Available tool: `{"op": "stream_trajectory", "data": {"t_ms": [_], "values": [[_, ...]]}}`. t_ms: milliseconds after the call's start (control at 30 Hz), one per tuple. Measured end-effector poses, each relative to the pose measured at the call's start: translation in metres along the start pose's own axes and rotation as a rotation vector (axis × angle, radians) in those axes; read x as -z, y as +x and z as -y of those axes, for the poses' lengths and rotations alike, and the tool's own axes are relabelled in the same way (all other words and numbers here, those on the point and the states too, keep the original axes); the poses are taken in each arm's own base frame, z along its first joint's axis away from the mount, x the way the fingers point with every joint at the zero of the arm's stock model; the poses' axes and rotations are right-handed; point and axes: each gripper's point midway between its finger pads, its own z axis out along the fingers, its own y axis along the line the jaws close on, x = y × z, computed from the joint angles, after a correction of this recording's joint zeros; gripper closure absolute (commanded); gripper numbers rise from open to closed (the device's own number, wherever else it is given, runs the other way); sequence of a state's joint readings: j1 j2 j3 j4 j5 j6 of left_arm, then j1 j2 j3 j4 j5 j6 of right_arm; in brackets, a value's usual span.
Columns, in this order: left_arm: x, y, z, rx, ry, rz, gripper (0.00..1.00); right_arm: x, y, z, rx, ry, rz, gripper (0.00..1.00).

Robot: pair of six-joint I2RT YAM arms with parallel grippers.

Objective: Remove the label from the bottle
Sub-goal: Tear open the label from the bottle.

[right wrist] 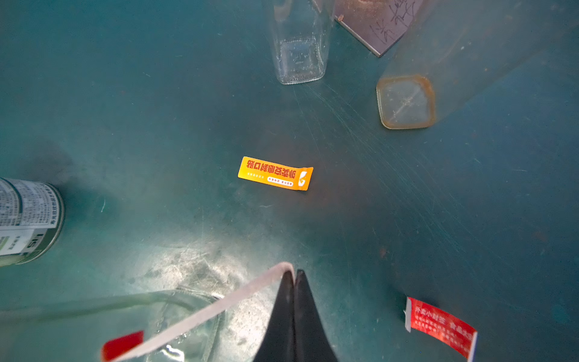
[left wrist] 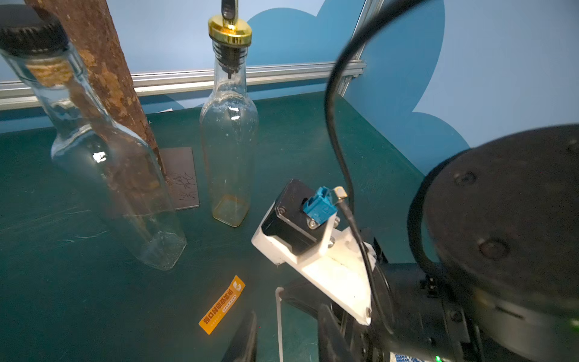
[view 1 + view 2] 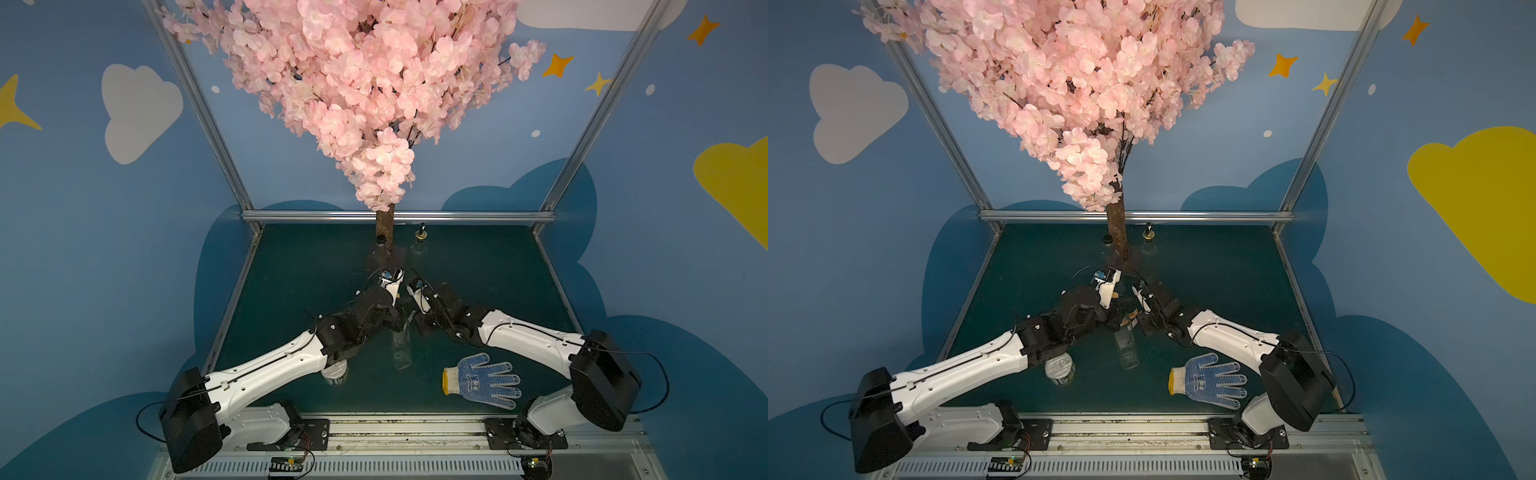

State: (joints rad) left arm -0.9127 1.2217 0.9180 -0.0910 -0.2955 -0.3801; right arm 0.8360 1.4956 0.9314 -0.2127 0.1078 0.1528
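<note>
A clear square glass bottle [image 3: 401, 349] stands mid-table between the two arms. My left gripper [image 2: 286, 313] is shut on its upper part, and the glass hardly shows between the dark fingers [image 2: 247, 335]. A long label [image 1: 219, 303], white on the back and red at its far end, runs taut from the bottle [image 1: 200, 341] to my right gripper [image 1: 294, 273]. That gripper is shut on the strip's free end. In the left wrist view the strip [image 2: 278, 316] shows edge-on between my fingers.
An orange label [image 1: 275, 173] and a red label [image 1: 440, 326] lie loose on the green table [image 3: 478, 270]. Two empty glass bottles [image 2: 116, 163] [image 2: 228, 141] stand by the tree trunk [image 3: 384, 230]. A tin can [image 3: 334, 372] sits under the left arm. A dotted glove [image 3: 484, 380] lies front right.
</note>
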Motion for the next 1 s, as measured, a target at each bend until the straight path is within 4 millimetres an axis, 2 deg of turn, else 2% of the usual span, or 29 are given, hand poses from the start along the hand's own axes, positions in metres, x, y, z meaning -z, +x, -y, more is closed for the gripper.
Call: {"op": "stream_trajectory", "data": {"t_ms": [833,1000], "values": [[0.0002,0.0008,0.0045,-0.019,0.011,0.0,0.98,-0.0042,0.0014,0.0034,-0.008,0.004,-0.007,1.0],[0.0003,0.0008,0.005,-0.019,0.013,0.0,0.97,-0.0063,0.0022,0.0101,-0.017,0.023,-0.011,1.0]]}}
